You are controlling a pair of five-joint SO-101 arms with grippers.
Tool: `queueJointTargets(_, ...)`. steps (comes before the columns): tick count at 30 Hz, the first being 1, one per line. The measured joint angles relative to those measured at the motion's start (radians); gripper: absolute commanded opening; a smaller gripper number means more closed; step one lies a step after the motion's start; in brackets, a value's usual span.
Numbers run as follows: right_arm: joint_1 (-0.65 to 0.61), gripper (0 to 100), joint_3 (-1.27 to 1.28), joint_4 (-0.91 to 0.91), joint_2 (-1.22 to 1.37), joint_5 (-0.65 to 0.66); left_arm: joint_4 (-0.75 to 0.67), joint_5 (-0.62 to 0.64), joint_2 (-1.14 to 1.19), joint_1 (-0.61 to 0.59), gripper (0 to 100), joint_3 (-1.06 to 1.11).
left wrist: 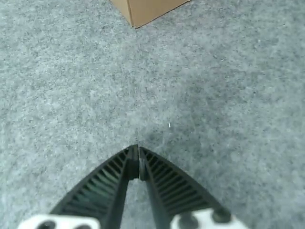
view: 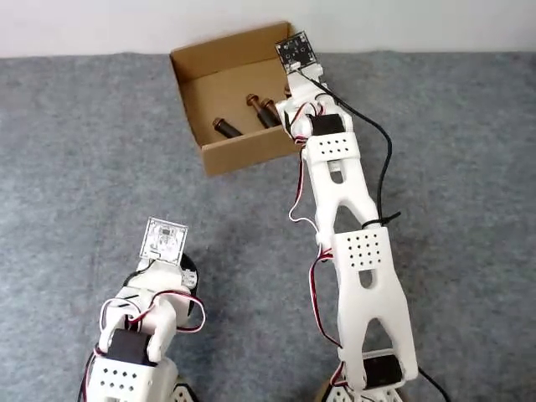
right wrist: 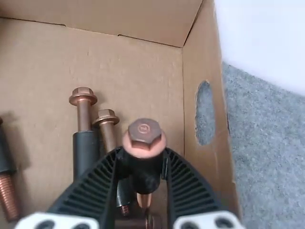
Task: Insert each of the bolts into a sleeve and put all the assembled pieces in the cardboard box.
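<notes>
My right gripper (right wrist: 142, 153) is shut on a copper bolt (right wrist: 144, 135) fitted in a black sleeve (right wrist: 140, 171), holding it upright, head up, inside the cardboard box (right wrist: 143, 28) near its right wall. Two assembled pieces (right wrist: 84, 138) (right wrist: 107, 128) lie on the box floor just beside it, and a third (right wrist: 5, 183) lies farther off. In the high view the right arm (view: 335, 159) stretches to the box (view: 243, 152), where sleeved bolts (view: 226, 127) (view: 264, 110) lie. My left gripper (left wrist: 137, 150) is shut on nothing, just above bare grey carpet.
The box wall beside the held piece has an oval hand hole (right wrist: 205, 112). A corner of the box (left wrist: 143, 9) lies well ahead of my left gripper. The left arm (view: 155, 289) sits folded at the table's near left. Grey carpet (view: 100, 151) covers the table.
</notes>
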Motion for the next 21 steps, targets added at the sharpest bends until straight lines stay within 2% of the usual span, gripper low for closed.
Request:
queueJointTargets(2,0.0,18.0,-0.009,0.029,0.0,0.0,0.0,0.0,0.0,0.0,0,0.0)
queueJointTargets(4,0.0,18.0,-0.011,0.048,0.0,0.0,0.0,0.0,0.0,0.0,0,0.0)
queueJointTargets(12,0.005,0.6,-0.087,0.069,0.002,-0.002,0.0,0.0,-0.002,0.0,0,0.0)
queueJointTargets(14,0.008,1.8,-0.129,0.08,0.002,-0.002,0.0,0.0,-0.002,0.0,0,0.0)
queueJointTargets(21,0.005,0.9,-0.341,0.373,0.0,-0.002,0.0,0.0,-0.002,0.0,0,0.0)
